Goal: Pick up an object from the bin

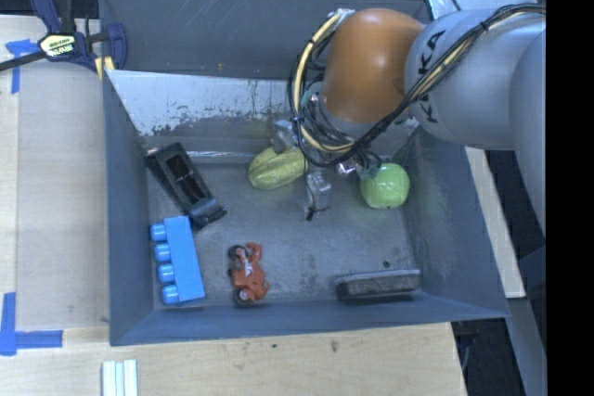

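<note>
Tool (pixel 316 196) hangs over bare floor nr middle of bin (pixel 125 209), btwn a yellow-green squash (pixel 276 169) just beside it on the left-wall side and a green apple (pixel 385 186) twd the right wall. Can't tell how far it's open or if it grips anything. Blue brick (pixel 176 261), orange toy (pixel 247 274) and dark block (pixel 378 285) lie along the near wall.

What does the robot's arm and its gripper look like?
The arm is a thick, rounded silver-grey tube with black KUKA lettering. A glossy orange dome cover caps its wrist, ringed by a bundle of yellow and black cables. Below that is a small, slim grey metal gripper.
</note>
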Tool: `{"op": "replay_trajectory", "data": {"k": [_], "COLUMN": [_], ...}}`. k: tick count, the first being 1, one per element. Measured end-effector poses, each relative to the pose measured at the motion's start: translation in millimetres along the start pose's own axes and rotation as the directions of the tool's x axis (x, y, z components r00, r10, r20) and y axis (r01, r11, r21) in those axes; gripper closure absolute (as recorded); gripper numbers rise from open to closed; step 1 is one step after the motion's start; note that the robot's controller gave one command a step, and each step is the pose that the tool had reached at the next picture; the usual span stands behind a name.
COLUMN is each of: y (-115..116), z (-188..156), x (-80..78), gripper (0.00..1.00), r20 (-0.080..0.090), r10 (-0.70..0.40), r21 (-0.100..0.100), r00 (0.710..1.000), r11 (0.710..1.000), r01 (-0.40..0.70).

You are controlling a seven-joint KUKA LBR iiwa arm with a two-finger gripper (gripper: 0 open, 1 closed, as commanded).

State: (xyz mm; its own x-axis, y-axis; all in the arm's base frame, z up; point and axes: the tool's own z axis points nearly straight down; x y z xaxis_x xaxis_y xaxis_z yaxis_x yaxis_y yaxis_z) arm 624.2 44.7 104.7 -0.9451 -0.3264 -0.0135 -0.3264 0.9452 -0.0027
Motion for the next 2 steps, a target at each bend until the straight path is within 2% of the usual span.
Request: {"op": "replay_trajectory", "data": {"k": [1,2], "y": [5.3,5.3], "z": [11.8,11.8], "x": [-11.1,-11.0], "gripper": [1.0,1.0], "r20": [0.014,0.014], "r10": [0.139,0.14], "r21": [0.0,0.0], "r00": [0.99,0.99], "r11": [0.99,0.99], "r01": [-0.139,-0.14]}}
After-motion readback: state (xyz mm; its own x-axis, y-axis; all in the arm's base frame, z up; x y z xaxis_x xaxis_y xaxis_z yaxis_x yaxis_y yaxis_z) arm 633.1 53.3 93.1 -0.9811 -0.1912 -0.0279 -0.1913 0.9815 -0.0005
